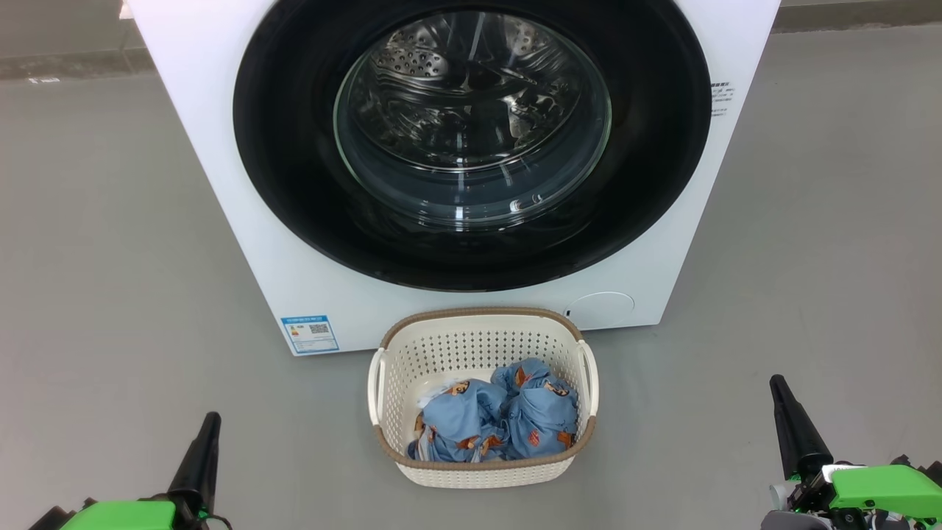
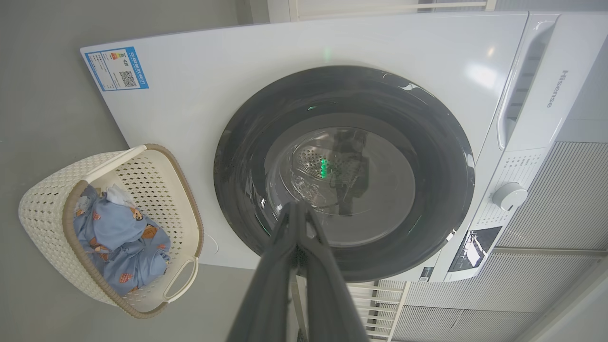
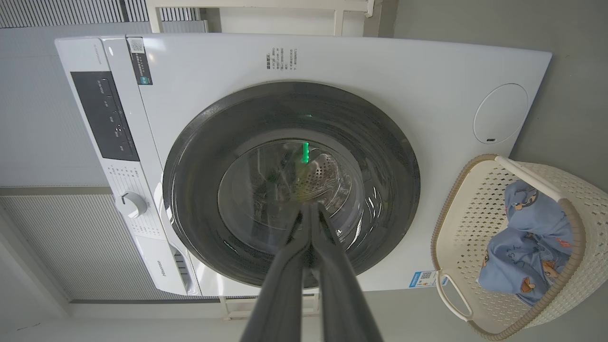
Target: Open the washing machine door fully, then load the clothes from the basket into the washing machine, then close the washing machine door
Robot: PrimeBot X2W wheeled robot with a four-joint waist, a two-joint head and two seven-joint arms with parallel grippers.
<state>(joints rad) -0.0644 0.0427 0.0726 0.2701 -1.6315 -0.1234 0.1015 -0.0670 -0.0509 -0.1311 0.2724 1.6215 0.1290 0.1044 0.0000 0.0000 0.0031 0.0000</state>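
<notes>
Washing machine (image 1: 309, 294), door (image 1: 471, 132) closed; basket (image 1: 471, 346) of clothes (image 1: 508, 419) in front; left gripper (image 1: 209, 427) and right gripper (image 1: 778, 390), fingers together, empty.

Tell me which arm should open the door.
Right, marginally: the right gripper reaches slightly further forward than the left gripper. Both are shut, short of the closed washing machine door; its handle side is unclear.
</notes>
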